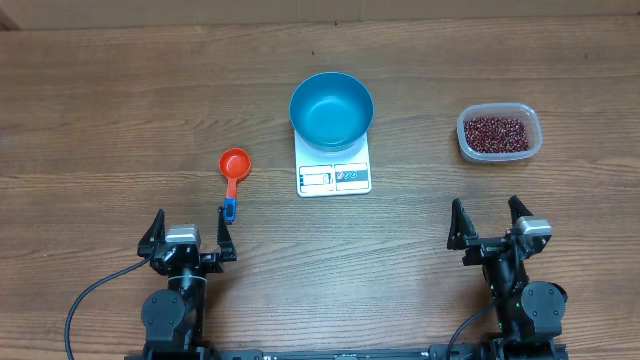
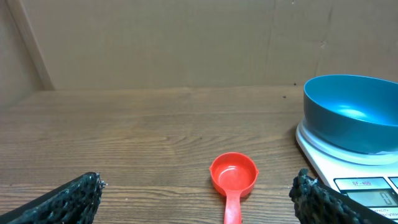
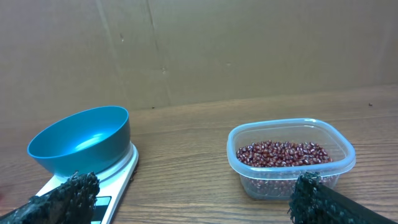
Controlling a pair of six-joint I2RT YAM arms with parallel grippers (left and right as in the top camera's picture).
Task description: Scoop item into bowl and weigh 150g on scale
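At the centre of the table (image 1: 100, 90) you see the bowl (image 1: 331, 108) seated on the scale (image 1: 334, 178). To its right, well apart, the beans (image 1: 495, 130) lie in a clear tub (image 1: 498, 157). An orange scoop (image 1: 234, 165) rests left of the scale. The left gripper (image 1: 190, 218) and right gripper (image 1: 486, 208) both stand wide open, holding nothing.

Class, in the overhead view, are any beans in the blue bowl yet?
No, the blue bowl on the scale shows a bare interior; the beans sit in the clear tub.
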